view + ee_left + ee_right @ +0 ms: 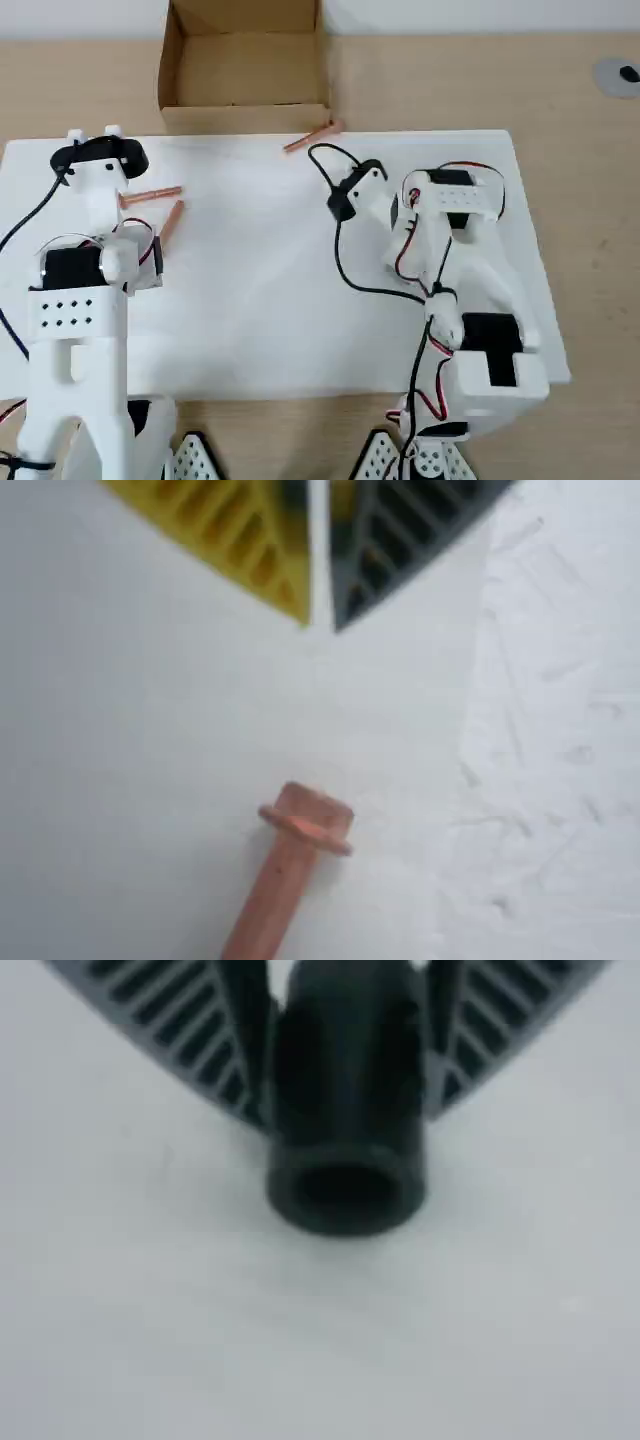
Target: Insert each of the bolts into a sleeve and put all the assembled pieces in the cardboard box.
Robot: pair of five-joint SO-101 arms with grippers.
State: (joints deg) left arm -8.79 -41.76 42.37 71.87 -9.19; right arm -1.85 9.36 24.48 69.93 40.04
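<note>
Three copper bolts lie on the white sheet: one (pixel 151 195) and another (pixel 172 222) beside the left arm (pixel 98 172), a third (pixel 312 137) at the sheet's far edge by the cardboard box (pixel 245 118). In the left wrist view my left gripper (pixel 320 620) is shut with nothing in it, just above the sheet, and a bolt's flanged head (pixel 305 820) lies a short way in front of its tips. My right gripper (pixel 350 193) is near the sheet's middle and is shut on a black sleeve (pixel 345 1185), whose open bore faces the camera.
The open box stands at the table's far side, off the white sheet (pixel 270 300). A black cable (pixel 340 255) loops across the sheet by the right arm. A round grey fitting (pixel 618 76) sits in the tabletop at the far right.
</note>
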